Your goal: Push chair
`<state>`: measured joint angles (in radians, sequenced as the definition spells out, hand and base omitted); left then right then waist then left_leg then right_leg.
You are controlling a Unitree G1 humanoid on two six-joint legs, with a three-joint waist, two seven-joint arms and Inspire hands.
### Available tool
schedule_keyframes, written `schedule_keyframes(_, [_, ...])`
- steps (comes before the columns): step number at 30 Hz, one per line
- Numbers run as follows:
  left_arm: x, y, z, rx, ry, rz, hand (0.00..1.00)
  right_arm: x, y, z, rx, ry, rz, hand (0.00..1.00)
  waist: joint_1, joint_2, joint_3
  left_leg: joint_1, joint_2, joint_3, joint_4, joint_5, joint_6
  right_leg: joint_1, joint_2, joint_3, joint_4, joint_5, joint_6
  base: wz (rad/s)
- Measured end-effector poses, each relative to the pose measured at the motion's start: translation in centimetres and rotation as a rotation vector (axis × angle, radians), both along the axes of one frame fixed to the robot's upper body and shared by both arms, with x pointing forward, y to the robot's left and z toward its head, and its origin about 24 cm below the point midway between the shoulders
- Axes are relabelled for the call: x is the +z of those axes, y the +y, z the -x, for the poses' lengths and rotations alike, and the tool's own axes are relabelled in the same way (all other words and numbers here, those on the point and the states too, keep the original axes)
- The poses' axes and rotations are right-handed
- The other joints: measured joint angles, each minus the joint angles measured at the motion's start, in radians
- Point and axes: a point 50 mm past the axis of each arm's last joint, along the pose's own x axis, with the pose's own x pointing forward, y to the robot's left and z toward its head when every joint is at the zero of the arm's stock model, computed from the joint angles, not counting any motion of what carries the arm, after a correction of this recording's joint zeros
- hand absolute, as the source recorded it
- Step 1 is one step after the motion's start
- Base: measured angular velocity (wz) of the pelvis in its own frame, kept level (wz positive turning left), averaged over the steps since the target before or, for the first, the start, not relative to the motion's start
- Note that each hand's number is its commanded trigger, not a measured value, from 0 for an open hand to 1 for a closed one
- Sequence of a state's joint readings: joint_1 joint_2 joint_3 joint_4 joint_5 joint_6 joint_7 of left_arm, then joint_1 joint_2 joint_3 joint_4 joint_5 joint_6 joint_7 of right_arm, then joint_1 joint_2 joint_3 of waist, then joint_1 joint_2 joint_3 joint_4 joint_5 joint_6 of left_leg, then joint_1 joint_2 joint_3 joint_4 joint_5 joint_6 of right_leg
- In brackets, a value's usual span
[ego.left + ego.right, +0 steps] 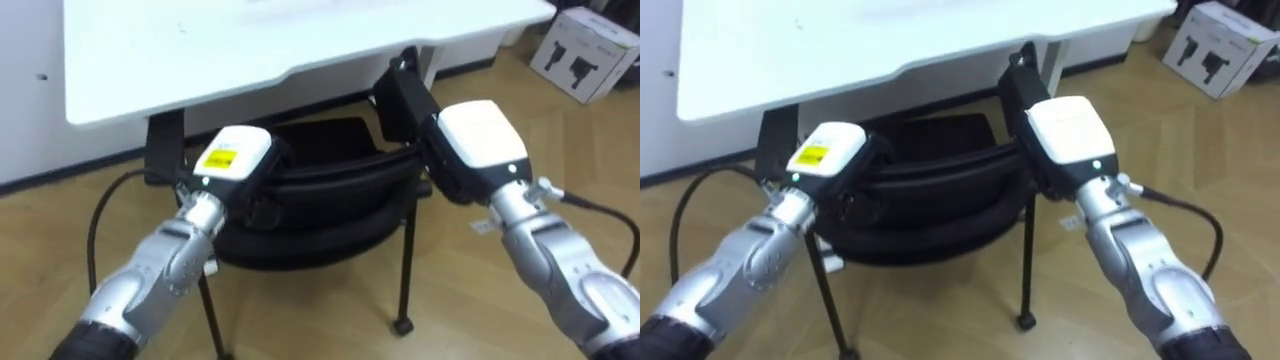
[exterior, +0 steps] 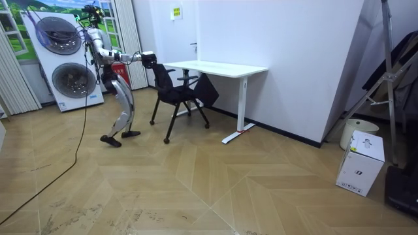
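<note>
Both arms reach forward. The left hand [image 1: 232,160] lies against the left end of the black chair [image 1: 320,195] back's top rail, and the right hand [image 1: 478,140] against its right end. Only the white backs of the hands show, so I cannot tell whether either one grips the rail or merely presses it. The chair stands on the wooden floor [image 1: 300,320] with its front at the near edge of the white desk [image 1: 250,45]. A cardboard box [image 1: 585,50] sits on the floor further right. In the room view the robot leans back behind the chair, with stacked washing machines [image 2: 65,59] behind it.
</note>
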<state>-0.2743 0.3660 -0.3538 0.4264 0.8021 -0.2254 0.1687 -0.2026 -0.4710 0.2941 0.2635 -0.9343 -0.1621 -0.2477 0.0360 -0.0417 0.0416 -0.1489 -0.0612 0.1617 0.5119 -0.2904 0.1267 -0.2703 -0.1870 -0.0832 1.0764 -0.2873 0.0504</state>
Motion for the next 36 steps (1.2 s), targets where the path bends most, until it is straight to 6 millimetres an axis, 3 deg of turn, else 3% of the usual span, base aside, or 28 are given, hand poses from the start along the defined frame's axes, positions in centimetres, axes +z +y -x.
schedule_keyframes(2, [-0.2, 0.2, 0.1, -0.006, 0.009, -0.004, 1.00, -0.3, 0.0, 0.2, 0.000, 0.011, -0.003, 1.00, 0.001, 0.006, 0.0020, 0.026, 0.005, -0.014, -0.011, -0.017, -0.006, -0.062, 0.020, 0.004, -0.057, -0.005, -0.001, 0.05])
schedule_keyframes(5, [-0.3, 0.6, 0.4, -0.026, 0.008, -0.015, 1.00, -0.7, 0.0, 0.9, 0.007, 0.025, -0.020, 1.00, -0.003, 0.003, -0.0015, 0.059, 0.024, -0.041, -0.021, -0.041, -0.023, -0.126, 0.084, 0.005, -0.323, 0.021, -0.003, 0.27])
schedule_keyframes(7, [-0.5, 0.9, 0.6, -0.038, 0.012, -0.023, 1.00, -1.1, 0.1, 1.4, 0.026, 0.040, -0.030, 1.00, -0.031, -0.006, -0.0095, 0.085, 0.030, -0.103, -0.013, -0.070, -0.048, -0.116, 0.131, 0.027, -0.603, 0.118, -0.009, 0.67])
schedule_keyframes(8, [-0.5, 1.0, 0.7, -0.038, 0.015, -0.026, 1.00, -1.2, 0.1, 1.5, 0.032, 0.045, -0.032, 1.00, -0.041, -0.008, -0.0095, 0.090, 0.030, -0.125, -0.005, -0.080, -0.056, -0.099, 0.137, 0.030, -0.651, 0.158, -0.016, 0.97])
schedule_keyframes(9, [-0.8, 1.1, 0.8, -0.034, 0.025, -0.031, 1.00, -1.4, 0.0, 1.7, 0.036, 0.059, -0.037, 1.00, -0.063, -0.012, -0.0183, 0.103, 0.035, -0.170, 0.011, -0.101, -0.077, -0.070, 0.156, 0.038, -0.662, 0.209, -0.033, 0.89])
schedule_keyframes(11, [-0.9, 0.9, 0.8, -0.030, 0.025, -0.037, 1.00, -1.5, -0.2, 1.7, 0.030, 0.064, -0.042, 1.00, -0.064, -0.005, -0.0244, 0.132, 0.052, -0.194, 0.005, -0.119, -0.104, -0.042, 0.198, 0.045, -0.658, 0.219, -0.051, 0.46])
schedule_keyframes(12, [-0.8, 0.9, 0.8, -0.030, 0.018, -0.030, 1.00, -1.3, -0.2, 1.5, 0.028, 0.060, -0.042, 1.00, -0.058, -0.002, -0.0251, 0.149, 0.065, -0.197, -0.010, -0.126, -0.118, -0.034, 0.214, 0.044, -0.655, 0.235, -0.076, 0.06])
schedule_keyframes(13, [-0.6, 0.9, 0.7, -0.024, 0.004, -0.024, 1.00, -0.9, -0.1, 1.1, 0.030, 0.054, -0.038, 1.00, -0.057, 0.005, -0.0245, 0.156, 0.078, -0.207, -0.015, -0.137, -0.131, -0.035, 0.227, 0.037, -0.639, 0.234, -0.103, 0.07])
schedule_keyframes(17, [0.1, 0.9, 0.2, -0.019, -0.023, -0.027, 1.00, 0.0, 0.2, 0.4, 0.030, 0.053, -0.021, 1.00, -0.056, 0.015, -0.0268, 0.179, 0.128, -0.234, -0.022, -0.160, -0.164, -0.032, 0.261, -0.006, -0.592, 0.161, -0.142, 0.20])
schedule_keyframes(19, [-0.1, 1.8, 0.4, -0.012, -0.003, -0.047, 1.00, -0.3, 0.7, 1.3, 0.066, 0.074, -0.017, 1.00, -0.053, 0.015, -0.0241, 0.164, 0.159, -0.225, 0.104, -0.151, -0.179, 0.009, 0.275, -0.037, -0.568, 0.118, -0.167, 0.14])
schedule_keyframes(21, [-0.5, 2.3, 0.5, -0.009, 0.018, -0.064, 1.00, -0.9, 0.9, 1.7, 0.079, 0.100, -0.019, 1.00, -0.058, 0.012, -0.0198, 0.141, 0.187, -0.212, 0.229, -0.125, -0.198, 0.050, 0.277, -0.070, -0.547, 0.079, -0.186, 0.28])
schedule_keyframes(22, [-0.5, 2.3, 0.6, -0.015, 0.019, -0.067, 1.00, -0.9, 0.9, 1.9, 0.086, 0.106, -0.021, 1.00, -0.068, 0.008, -0.0182, 0.103, 0.208, -0.192, 0.319, -0.098, -0.196, 0.060, 0.275, -0.094, -0.531, 0.054, -0.196, 0.47])
schedule_keyframes(24, [-0.4, 2.4, 0.6, -0.018, 0.016, -0.070, 1.00, -1.1, 0.8, 2.5, 0.094, 0.104, -0.027, 1.00, -0.076, -0.004, -0.0174, 0.058, 0.229, -0.176, 0.398, -0.046, -0.196, 0.072, 0.272, -0.118, -0.524, 0.036, -0.207, 0.45])
schedule_keyframes(25, [-0.4, 2.5, 0.6, -0.018, 0.019, -0.074, 1.00, -1.2, 0.8, 2.7, 0.098, 0.103, -0.035, 1.00, -0.079, -0.013, -0.0177, 0.052, 0.233, -0.174, 0.409, -0.026, -0.198, 0.082, 0.268, -0.130, -0.526, 0.033, -0.207, 0.35])
schedule_keyframes(27, [-0.4, 2.5, 0.6, -0.021, 0.015, -0.076, 1.00, -1.2, 0.6, 3.0, 0.105, 0.102, -0.038, 1.00, -0.090, -0.015, -0.0170, 0.041, 0.242, -0.171, 0.403, -0.019, -0.201, 0.088, 0.263, -0.154, -0.539, 0.031, -0.214, 0.39])
schedule_keyframes(30, [-0.3, 2.1, 0.4, -0.027, -0.002, -0.090, 1.00, -0.9, 0.4, 3.2, 0.112, 0.098, -0.031, 1.00, -0.106, -0.035, -0.0237, 0.038, 0.238, -0.156, 0.310, -0.019, -0.205, 0.089, 0.237, -0.188, -0.582, 0.049, -0.220, 0.43])
schedule_keyframes(32, [-0.2, 2.0, 0.3, -0.023, -0.003, -0.090, 1.00, -0.7, 0.5, 3.2, 0.114, 0.092, -0.028, 1.00, -0.112, -0.036, -0.0247, 0.044, 0.234, -0.138, 0.218, -0.020, -0.206, 0.089, 0.232, -0.193, -0.625, 0.073, -0.224, 0.23])
schedule_keyframes(34, [-0.3, 1.9, 0.3, -0.020, -0.003, -0.088, 1.00, -0.6, 0.4, 3.1, 0.108, 0.088, -0.024, 1.00, -0.110, -0.036, -0.0246, 0.045, 0.196, -0.137, 0.047, -0.019, -0.207, 0.093, 0.222, -0.197, -0.675, 0.106, -0.221, 0.02])
schedule_keyframes(35, [-0.4, 1.8, 0.3, -0.019, 0.000, -0.087, 1.00, -0.7, 0.4, 3.1, 0.106, 0.090, -0.023, 1.00, -0.108, -0.034, -0.0246, 0.042, 0.184, -0.140, 0.006, -0.015, -0.205, 0.096, 0.222, -0.198, -0.686, 0.113, -0.219, -0.17])
schedule_keyframes(36, [-0.5, 1.7, 0.5, -0.019, 0.003, -0.080, 1.00, -0.7, 0.3, 3.1, 0.101, 0.092, -0.021, 1.00, -0.092, -0.029, -0.0245, 0.035, 0.165, -0.145, -0.052, 0.016, -0.210, 0.099, 0.215, -0.215, -0.696, 0.119, -0.214, -0.45])
